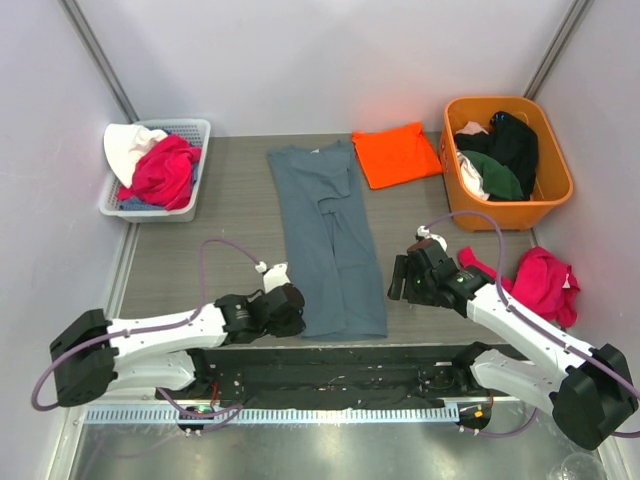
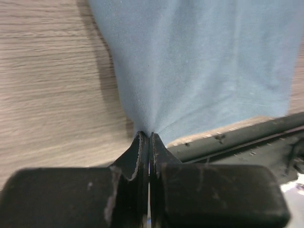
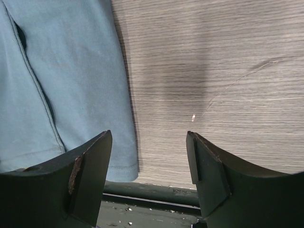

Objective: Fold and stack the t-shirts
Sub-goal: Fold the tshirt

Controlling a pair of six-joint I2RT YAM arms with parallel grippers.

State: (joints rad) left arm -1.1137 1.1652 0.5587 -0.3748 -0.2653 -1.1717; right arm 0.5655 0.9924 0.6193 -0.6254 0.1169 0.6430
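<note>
Now left gripper (image 2: 148,135) is clamped on the near-left hem corner of the slate blue-grey t-shirt (image 1: 330,250), a long strip mid table (image 1: 230,210), right gripper (image 3: 149,142) agape just beside its near-right corner; limp, light cotton, probably sags, so take both hem corners.

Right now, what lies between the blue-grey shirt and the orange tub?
The orange t-shirt, lying flat beside the collar end of the blue-grey shirt and close to the orange tub. The top view shows it.

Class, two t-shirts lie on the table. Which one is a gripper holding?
The blue-grey t-shirt, laid out long in the middle: the left gripper is shut on its near hem. The orange t-shirt lies folded at the far edge, untouched.
</note>
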